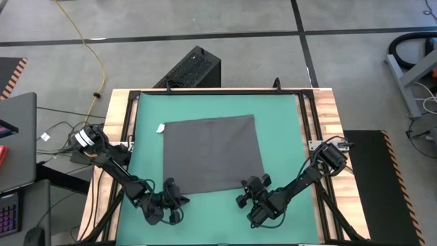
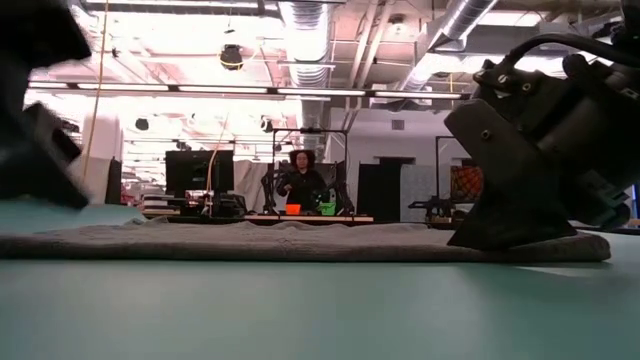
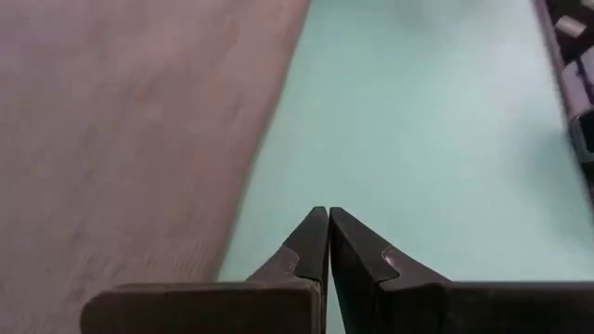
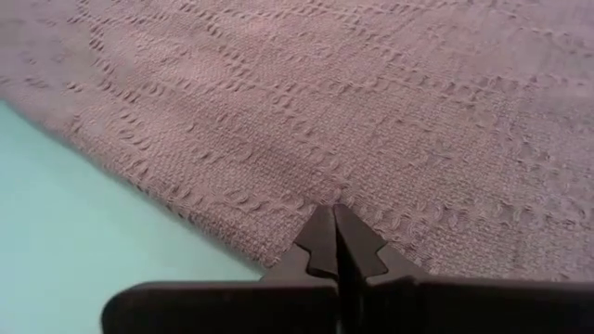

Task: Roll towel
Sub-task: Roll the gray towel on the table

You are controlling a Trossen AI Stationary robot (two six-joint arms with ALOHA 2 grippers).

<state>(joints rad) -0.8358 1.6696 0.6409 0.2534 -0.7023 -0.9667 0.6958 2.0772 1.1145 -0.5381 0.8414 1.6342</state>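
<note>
At the towel's near edge, your right gripper [image 4: 335, 215] has its fingers pressed together with nothing between them, the tips resting right on the weave close to the near right corner. Your left gripper [image 3: 328, 218] is closed and empty too, but it sits over the bare green mat [image 1: 283, 130], just beside the near left corner and not touching cloth. Between and beyond them the towel [image 1: 212, 154] lies spread flat in the middle of the mat on the desk [image 1: 329, 102], its small white tag [image 1: 161, 127] at the far left corner. No fold or roll shows yet, so you look to be at the very start: reaching for the near edge. Next you would likely need to open both grippers, bring the left one onto the cloth, and pinch the two near corners evenly before turning the edge over.
</note>
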